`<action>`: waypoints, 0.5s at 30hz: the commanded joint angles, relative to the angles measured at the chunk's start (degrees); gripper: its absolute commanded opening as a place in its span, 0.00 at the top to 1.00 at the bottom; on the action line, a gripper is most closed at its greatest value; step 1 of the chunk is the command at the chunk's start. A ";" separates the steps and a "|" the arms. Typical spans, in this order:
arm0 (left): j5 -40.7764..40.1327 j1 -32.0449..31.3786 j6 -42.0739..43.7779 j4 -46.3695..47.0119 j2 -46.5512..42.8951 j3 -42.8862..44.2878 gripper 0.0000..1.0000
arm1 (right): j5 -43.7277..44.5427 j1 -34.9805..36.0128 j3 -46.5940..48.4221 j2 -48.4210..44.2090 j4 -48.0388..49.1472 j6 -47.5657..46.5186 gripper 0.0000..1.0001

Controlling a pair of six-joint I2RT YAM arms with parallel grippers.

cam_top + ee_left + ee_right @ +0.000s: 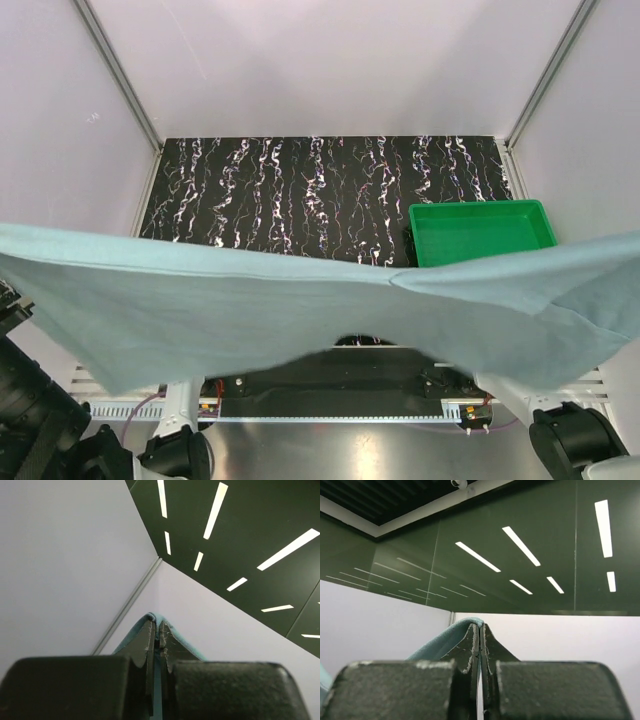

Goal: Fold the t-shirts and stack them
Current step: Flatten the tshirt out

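the blue-grey t-shirt (300, 310) hung stretched in the air like a banner. it spanned the whole top view from side to side and hid the near part of the black streaked table mat (300, 190) and the near rim of the green plastic tray (480, 235). i judge it was held this way to pull the cloth flat and let creases fall out before it was laid down for folding.

the left gripper (159, 632) had its fingers pressed together on a thin ridge of the cloth, which peeked over the fingertips. the right gripper (480, 635) pinched another edge the same way. both wrist views looked upward at ceiling lights (520, 545), so the fingers pointed up and the shirt draped away below them. neither gripper showed in the top view, where the shirt's upper edge ran out of frame at both sides and the lower edge sagged unevenly.
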 commanded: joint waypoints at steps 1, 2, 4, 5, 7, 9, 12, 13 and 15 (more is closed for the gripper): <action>-3.17 -0.69 1.16 5.17 2.82 -4.11 1.00 | 0.53 -0.18 -2.83 6.05 5.92 1.68 1.00; -3.00 -0.70 1.07 5.96 3.26 -5.61 1.00 | 1.05 -0.18 -5.97 6.66 7.51 1.85 1.00; -3.00 -0.70 1.07 7.54 4.75 -8.25 1.00 | 1.75 -0.09 -8.80 9.38 10.67 2.03 1.00; -2.91 -0.70 0.89 8.42 5.10 -12.53 1.00 | 2.63 -0.18 -10.90 10.70 11.47 2.03 1.00; -3.08 -0.61 0.46 10.44 6.16 -17.37 1.00 | 3.07 -0.18 -13.89 14.13 14.90 2.21 1.00; -3.08 -0.69 0.10 14.81 6.68 -26.94 1.00 | 4.04 -0.18 -19.17 17.46 17.80 2.29 1.00; -2.99 -0.70 -0.78 20.18 7.12 -39.84 1.00 | 5.36 -0.18 -26.02 22.29 23.95 2.38 1.00; -2.39 -0.70 -0.86 22.20 7.04 -43.30 1.00 | 5.62 -0.18 -27.69 23.53 26.75 2.82 1.00; -2.82 -0.70 -1.57 27.47 7.04 -53.55 1.00 | 6.33 -0.18 -32.18 27.73 29.49 3.43 1.00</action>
